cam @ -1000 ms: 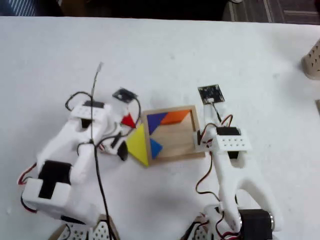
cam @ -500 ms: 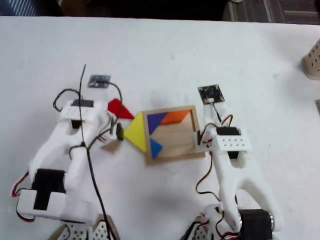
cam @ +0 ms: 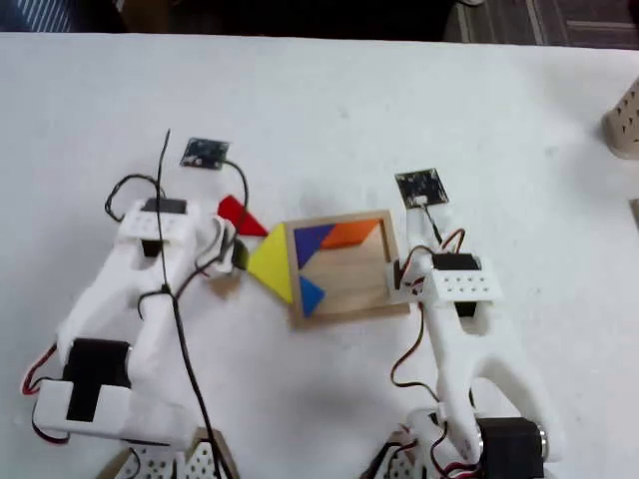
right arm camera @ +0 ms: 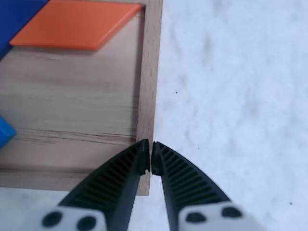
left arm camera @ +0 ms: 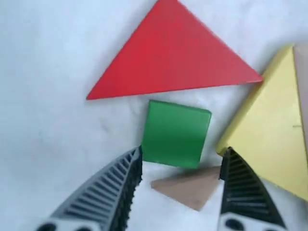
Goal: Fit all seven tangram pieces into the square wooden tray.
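Left wrist view shows the left tool [left arm camera: 180, 192] wide open and empty, its jaws on either side of a small tan triangle [left arm camera: 185, 186], with the green square [left arm camera: 175, 138] just beyond. The step seems to be picking up a loose piece — next the jaws should lower and close on one piece only. The tray [cam: 349, 308] sits on the surface between the arms, partly filled; the right tool [right arm camera: 150, 161] is closed, empty, at its wall. Earlier the left arm drew back from the tray, showing more of the red triangle [cam: 238, 214].
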Tool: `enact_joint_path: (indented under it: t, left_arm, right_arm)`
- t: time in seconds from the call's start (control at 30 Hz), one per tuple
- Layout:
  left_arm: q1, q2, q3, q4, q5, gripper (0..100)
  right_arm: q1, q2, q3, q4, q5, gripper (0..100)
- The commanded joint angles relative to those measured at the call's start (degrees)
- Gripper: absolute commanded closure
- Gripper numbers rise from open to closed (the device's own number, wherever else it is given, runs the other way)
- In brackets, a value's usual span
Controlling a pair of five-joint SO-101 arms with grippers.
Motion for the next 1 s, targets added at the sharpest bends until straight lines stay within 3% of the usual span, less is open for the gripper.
enact_joint_path:
  t: [0.0, 0.33, 0.67, 0.97]
  left_arm:
    - [-1.7, -2.9, -2.2, -2.7, -6.3, 73]
    - [-2.4, 0.4, -4.5, -4.6, -15.2, 73]
    - [-0.9, 15.5, -20.6, 10.7, -15.2, 73]
    - [0.3, 16.0, -19.5, 8.4, -11.1, 73]
  right_arm:
    - [-0.7, -2.1, -1.4, -0.9, 0.6, 98.1]
    - [-0.7, -2.1, -1.3, -0.9, 0.6, 98.1]
    - [-0.7, -2.1, -1.3, -0.9, 0.6, 98.1]
    - [-0.7, -2.1, -1.3, -0.9, 0.6, 98.1]
